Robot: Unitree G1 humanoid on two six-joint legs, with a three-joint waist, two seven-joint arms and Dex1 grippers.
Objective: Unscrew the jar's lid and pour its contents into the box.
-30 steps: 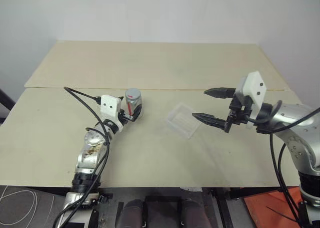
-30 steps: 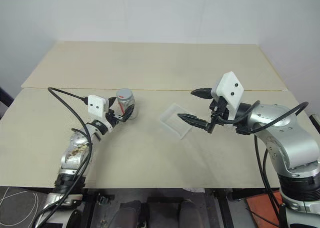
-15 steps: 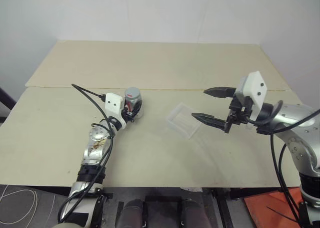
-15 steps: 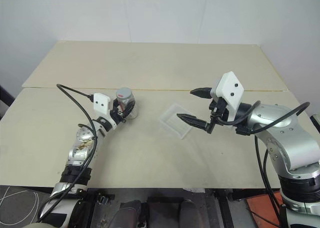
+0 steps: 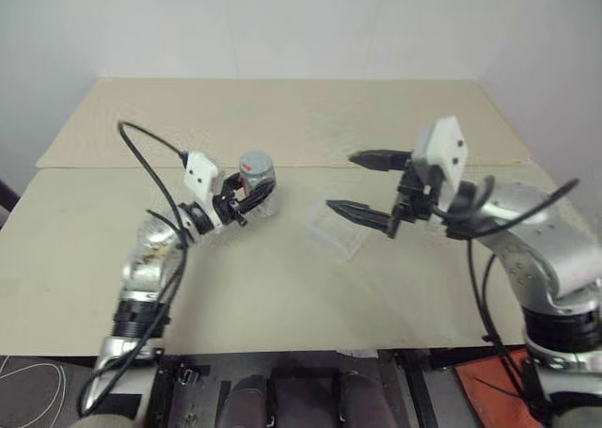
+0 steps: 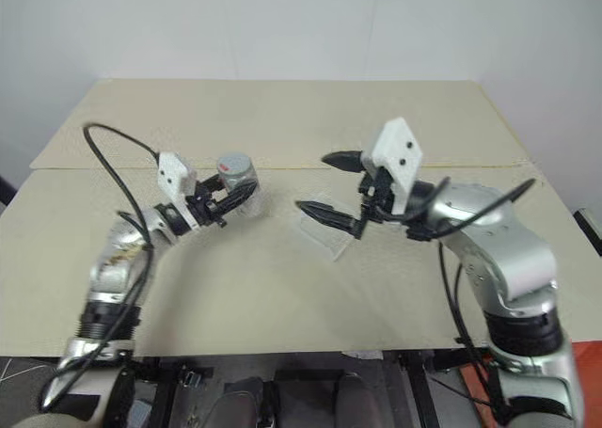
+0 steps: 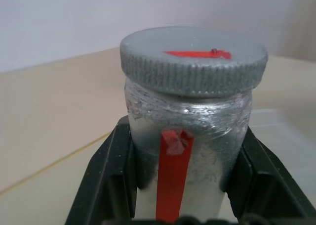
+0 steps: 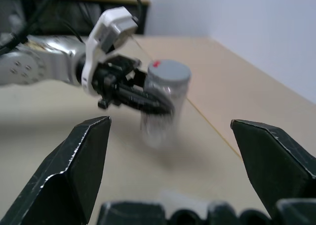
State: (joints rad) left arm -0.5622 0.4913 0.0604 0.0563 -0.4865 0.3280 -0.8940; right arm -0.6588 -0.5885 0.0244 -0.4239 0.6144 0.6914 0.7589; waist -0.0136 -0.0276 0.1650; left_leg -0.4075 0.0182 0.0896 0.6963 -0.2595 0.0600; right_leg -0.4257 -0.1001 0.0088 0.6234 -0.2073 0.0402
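Note:
The jar [image 5: 256, 182] is silvery with a red strip down its side. It stands upright just above the table, between the black fingers [image 7: 106, 185] of my left gripper [image 5: 252, 196], which is shut on its body. The grey ribbed lid [image 7: 192, 59] with a red mark sits on top of it. The contents are hidden inside the jar. My right gripper [image 5: 340, 182] hangs open to the right of the jar, pointing at it with its jaws wide apart and nothing between them. The clear box [image 5: 334, 230] lies on the table below the right gripper.
The tan table [image 5: 282, 287] is made of two boards with a seam [image 5: 141, 167] running behind the jar. A black cable [image 5: 141, 146] loops up from my left wrist. A pale wall stands behind the table's far edge.
My left gripper has closed on the jar and lifted it off the table. The right gripper has swung left toward the jar, still open.

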